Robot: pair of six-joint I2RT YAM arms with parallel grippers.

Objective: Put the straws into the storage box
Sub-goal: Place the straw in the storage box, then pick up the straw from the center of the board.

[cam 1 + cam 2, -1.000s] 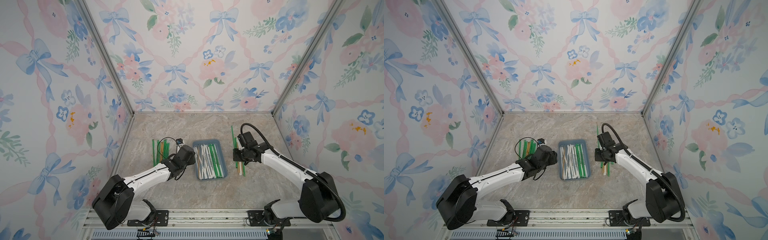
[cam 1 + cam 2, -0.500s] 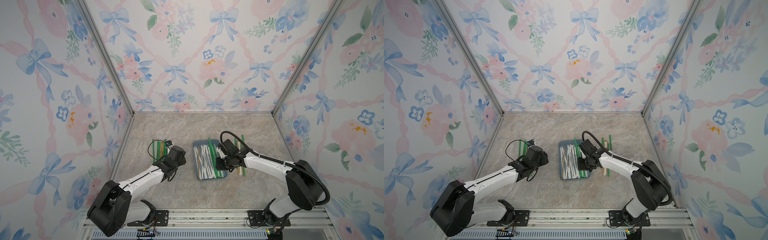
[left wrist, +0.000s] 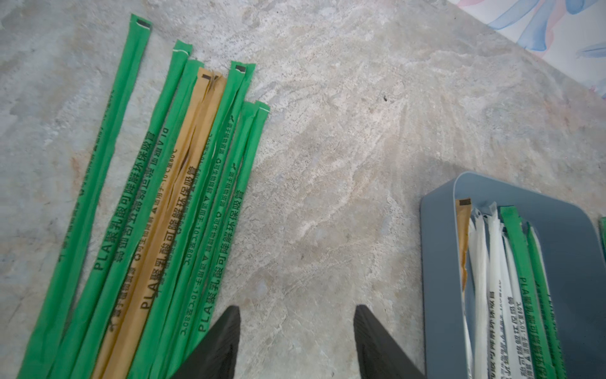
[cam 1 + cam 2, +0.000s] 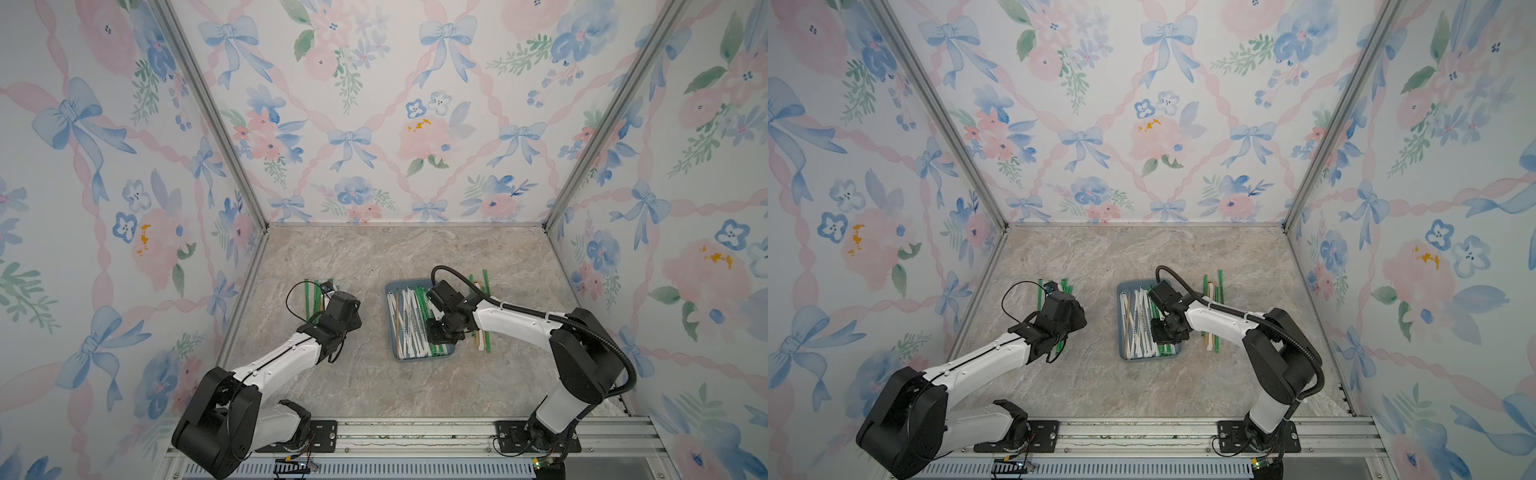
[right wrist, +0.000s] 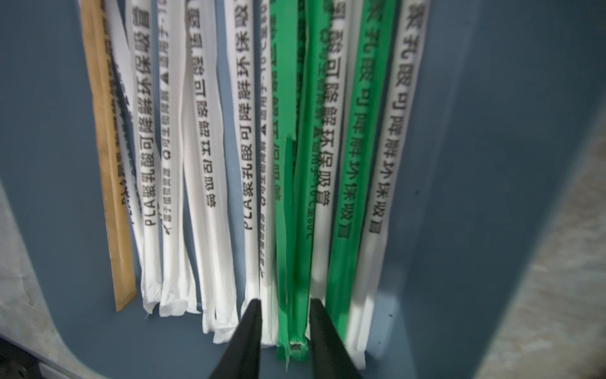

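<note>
- Over the box (image 4: 424,358), near the middle of the desk (image 3: 328,147), you are hovering the right pincer (image 5: 285,303). Its jaws are standing narrowly apart on either side of a green straw (image 5: 295,213) lying among the others, and they are not looking pressed against it.
- Ten or so straws (image 4: 405,324) are lying lengthwise inside the box: mostly white, a few green, one tan at the side.
- You are holding the left pincer (image 3: 296,311) wide and empty above bare desk, between the box and a loose bunch (image 3: 164,197) of green and tan straws.
- A smaller group (image 4: 484,286) of green, tan and pale straws is lying on the desk just beside the box's other long side.
- By my judgement you are sitting around the halfway mark, with both outside piles waiting to be carried over.
</note>
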